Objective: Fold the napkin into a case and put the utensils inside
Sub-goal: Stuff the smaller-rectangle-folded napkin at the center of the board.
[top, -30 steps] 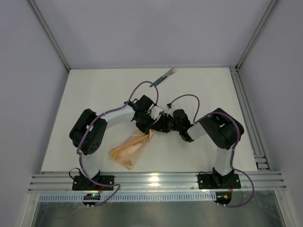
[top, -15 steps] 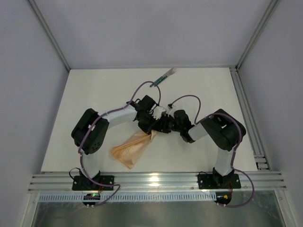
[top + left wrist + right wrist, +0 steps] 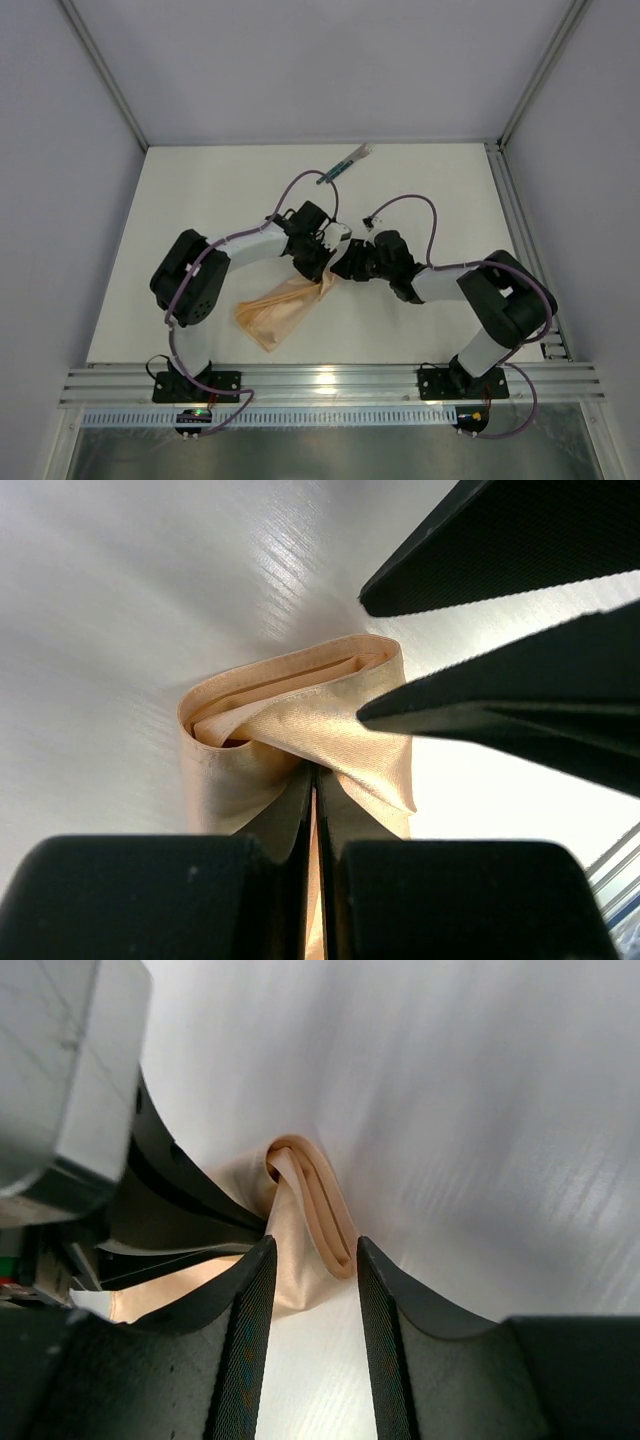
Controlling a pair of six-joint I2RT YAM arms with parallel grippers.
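The peach-tan napkin lies folded into a narrow strip, slanting from the table's near middle up to the two grippers. My left gripper is shut on a fold of cloth at the strip's upper end, with the fabric pinched between its jaws. My right gripper is open just right of that end. The layered cloth edge lies at its fingertips, held by neither finger. The utensils, dark green with a pale end, lie near the table's back edge, apart from both grippers.
A metal rail runs along the table's right side and an aluminium frame along the near edge. White walls close in the back and sides. Both arms' cables arch over the middle.
My right gripper's jaws have opened wider and let go of the cloth end. The right arm's elbow has swung out to the right. The left gripper stays shut on the napkin.
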